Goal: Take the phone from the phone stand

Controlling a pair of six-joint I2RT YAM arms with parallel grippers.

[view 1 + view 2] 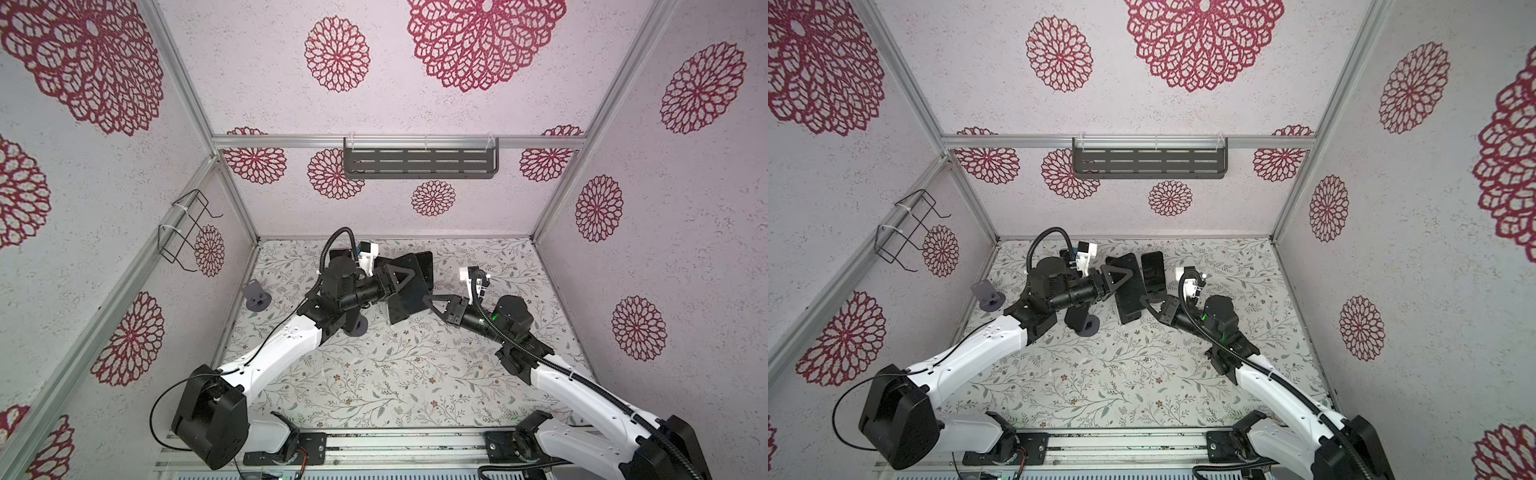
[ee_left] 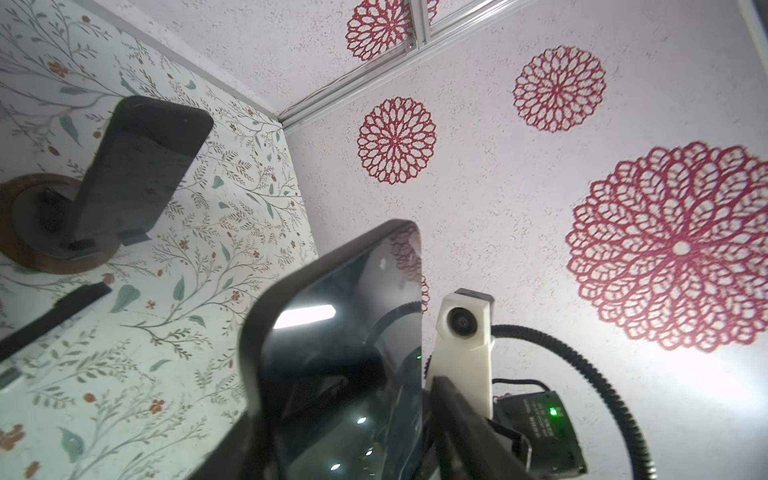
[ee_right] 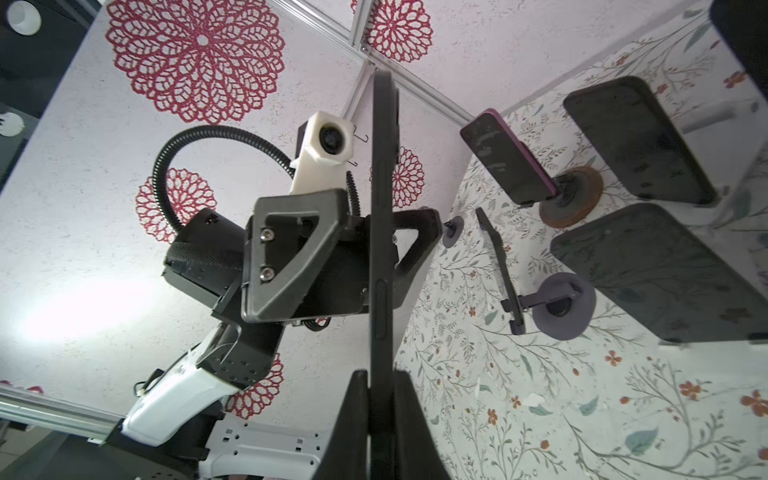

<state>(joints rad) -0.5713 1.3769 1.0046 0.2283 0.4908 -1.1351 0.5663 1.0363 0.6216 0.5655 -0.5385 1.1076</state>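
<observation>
A black phone [image 1: 409,299] [image 1: 1129,299] hangs tilted above the middle of the floral table, between my two grippers. My right gripper [image 1: 430,301] [image 3: 380,376] is shut on one edge of the phone [image 3: 382,166], which shows edge-on in the right wrist view. My left gripper [image 1: 405,278] [image 3: 380,232] straddles the phone's two faces near one end. Its far finger lies against the phone and a narrow gap shows at the near finger. In the left wrist view the phone's glossy screen [image 2: 353,332] fills the space between the jaws. A pale phone stand base [image 1: 397,328] shows just under the phone's near end; contact cannot be told.
Other phones stand close behind: a purple one [image 3: 507,158] on a brown round stand [image 3: 577,195], and two black ones [image 3: 636,137] [image 3: 656,270]. A thin phone [image 3: 498,270] rests on a grey round stand [image 1: 355,326]. An empty grey stand [image 1: 257,297] is by the left wall.
</observation>
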